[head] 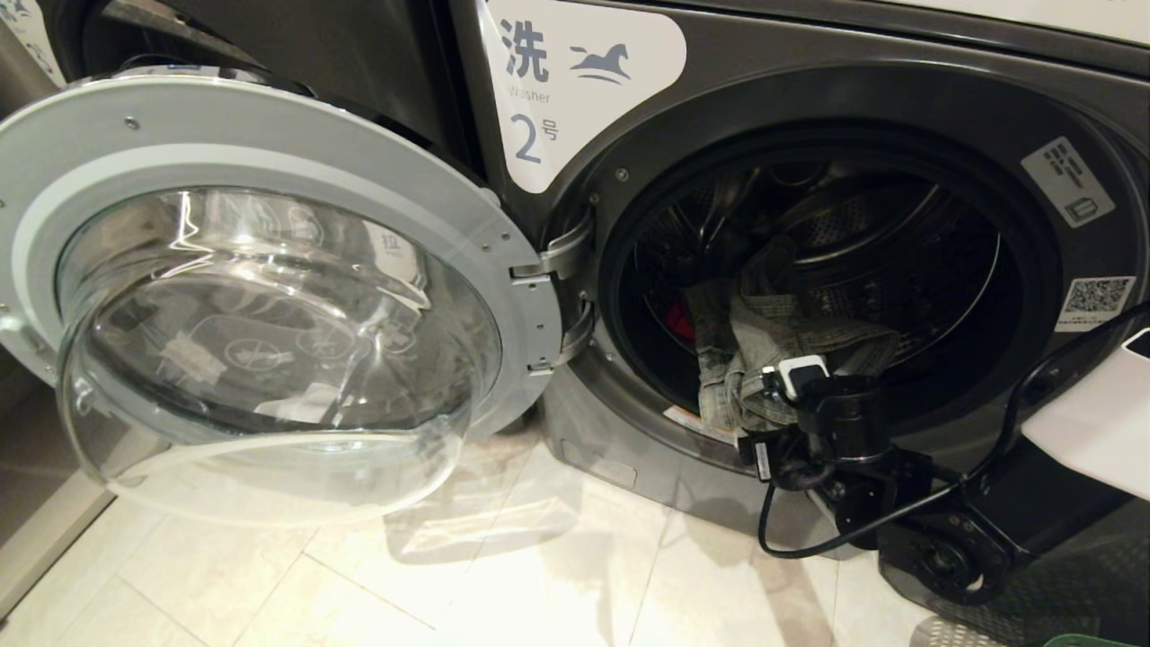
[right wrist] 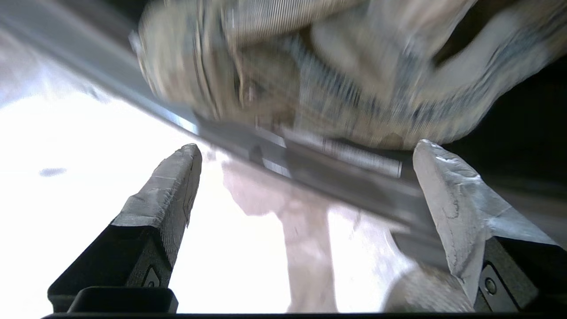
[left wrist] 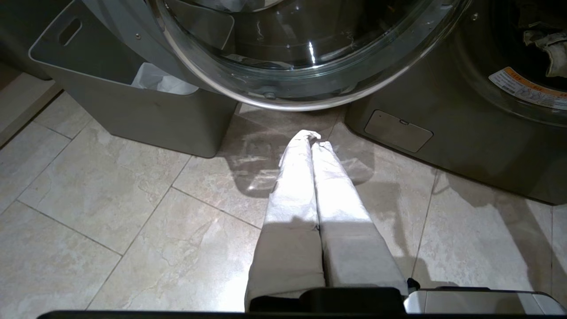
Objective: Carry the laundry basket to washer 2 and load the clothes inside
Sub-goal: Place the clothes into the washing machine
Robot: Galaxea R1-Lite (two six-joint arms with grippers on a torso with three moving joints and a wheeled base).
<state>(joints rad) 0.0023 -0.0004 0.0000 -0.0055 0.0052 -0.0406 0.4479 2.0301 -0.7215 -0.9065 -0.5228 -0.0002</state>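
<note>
At 6 o'clock of washer 2's (head: pixel 584 81) mouth, the right gripper (right wrist: pixel 305 153) gapes empty below the grey-green garment (head: pixel 773 346), left gripper (left wrist: pixel 312 141) closed

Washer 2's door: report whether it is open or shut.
Open. The door of washer 2 is swung wide leftward, exposing the drum and the grey-green garment.

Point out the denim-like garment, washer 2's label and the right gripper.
denim-like garment (head: pixel 764 337): head view, folded middle at the drum opening.
washer 2's label (head: pixel 575 81): head view, white panel.
right gripper (right wrist: pixel 305 155): right wrist view, between open fingertips.
</note>
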